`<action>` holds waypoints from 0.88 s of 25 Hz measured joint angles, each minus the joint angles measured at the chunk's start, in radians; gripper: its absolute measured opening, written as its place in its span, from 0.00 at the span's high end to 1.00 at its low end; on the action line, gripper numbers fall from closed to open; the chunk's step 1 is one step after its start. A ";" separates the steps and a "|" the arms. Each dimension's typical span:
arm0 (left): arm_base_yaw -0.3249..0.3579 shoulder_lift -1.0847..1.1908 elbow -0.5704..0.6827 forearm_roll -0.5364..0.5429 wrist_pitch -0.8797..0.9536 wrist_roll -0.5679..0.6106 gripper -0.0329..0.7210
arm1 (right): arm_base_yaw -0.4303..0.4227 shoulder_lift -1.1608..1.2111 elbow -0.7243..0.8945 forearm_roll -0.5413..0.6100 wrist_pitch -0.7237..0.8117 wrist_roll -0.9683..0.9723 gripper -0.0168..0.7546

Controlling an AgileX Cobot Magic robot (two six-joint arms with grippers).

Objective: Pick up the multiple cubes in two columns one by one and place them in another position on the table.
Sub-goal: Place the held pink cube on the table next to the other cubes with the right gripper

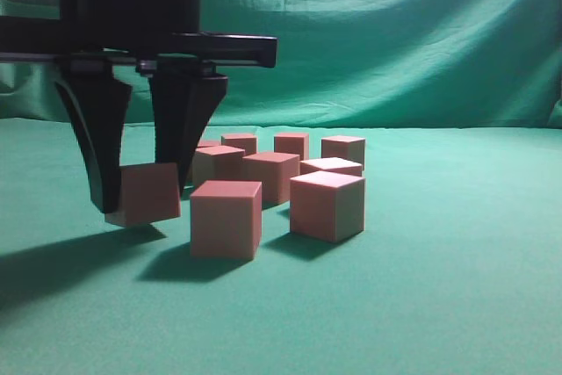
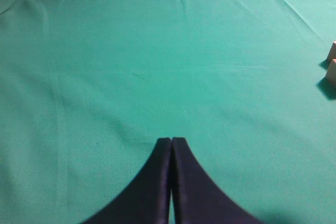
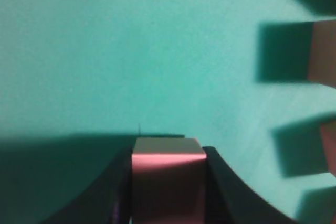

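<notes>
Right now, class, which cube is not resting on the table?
The leftmost cube, gripped by the right gripper: it hangs tilted just above the table, while the other cubes sit flat in their columns.

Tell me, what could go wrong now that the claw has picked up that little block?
The held cube hangs tilted between the right gripper fingers, just above the table, so it might slip or land crooked. It is also close to the nearest standing cube; a sideways swing could knock that one.
</notes>
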 joint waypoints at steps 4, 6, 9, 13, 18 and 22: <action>0.000 0.000 0.000 0.000 0.000 0.000 0.96 | 0.000 0.000 0.000 0.006 0.000 0.000 0.65; 0.000 0.000 0.000 0.000 0.000 0.000 0.96 | 0.000 0.000 0.000 0.010 0.000 0.000 0.65; 0.000 0.000 0.000 0.000 0.000 0.000 0.96 | 0.000 0.002 0.000 0.019 -0.001 0.003 0.65; 0.000 0.000 0.000 0.000 0.000 0.000 0.96 | 0.000 0.011 0.000 0.024 0.003 0.003 0.65; 0.000 0.000 0.000 0.000 0.000 0.000 0.96 | 0.000 0.011 0.000 0.025 0.003 0.003 0.65; 0.000 0.000 0.000 0.000 0.000 0.000 0.96 | 0.000 0.013 0.000 0.026 0.005 -0.026 0.52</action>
